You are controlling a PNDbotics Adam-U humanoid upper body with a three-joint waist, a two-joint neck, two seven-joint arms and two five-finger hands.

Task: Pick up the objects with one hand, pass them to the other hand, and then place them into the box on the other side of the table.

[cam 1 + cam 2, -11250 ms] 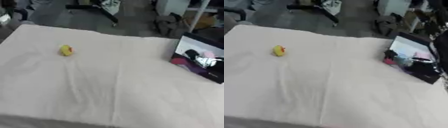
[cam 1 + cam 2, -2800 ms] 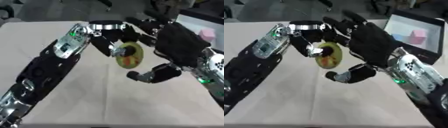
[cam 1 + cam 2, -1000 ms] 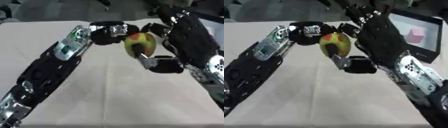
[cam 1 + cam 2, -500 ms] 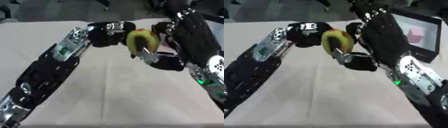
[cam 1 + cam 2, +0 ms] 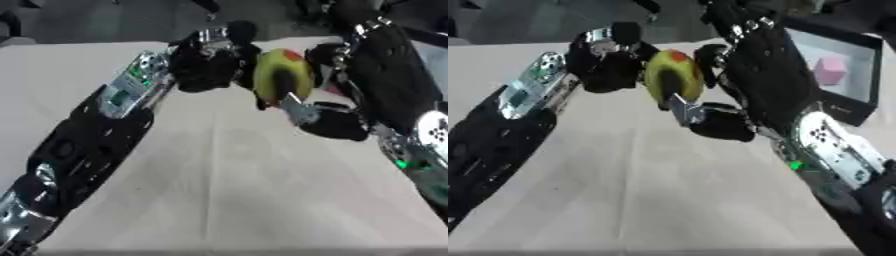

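A yellow-green toy fruit [image 5: 282, 75] with a red patch on top hangs above the middle of the table. Both my hands meet on it. My left hand [image 5: 206, 64] comes in from the left, and its curled fingers press the fruit's left side. From the right comes my right hand [image 5: 754, 65]; its fingers wrap behind the fruit and its thumb [image 5: 302, 111] crosses under the front. The black box [image 5: 874, 82] stands at the table's right edge, partly hidden behind my right arm.
A pink cube [image 5: 830, 69] lies on the box's white floor. A cream cloth [image 5: 245, 185] covers the table, with bare cloth in front of the hands. Chairs and dark floor lie beyond the far edge.
The fruit has shifted a little right and back with both hands on it. My right thumb has come closer under it.
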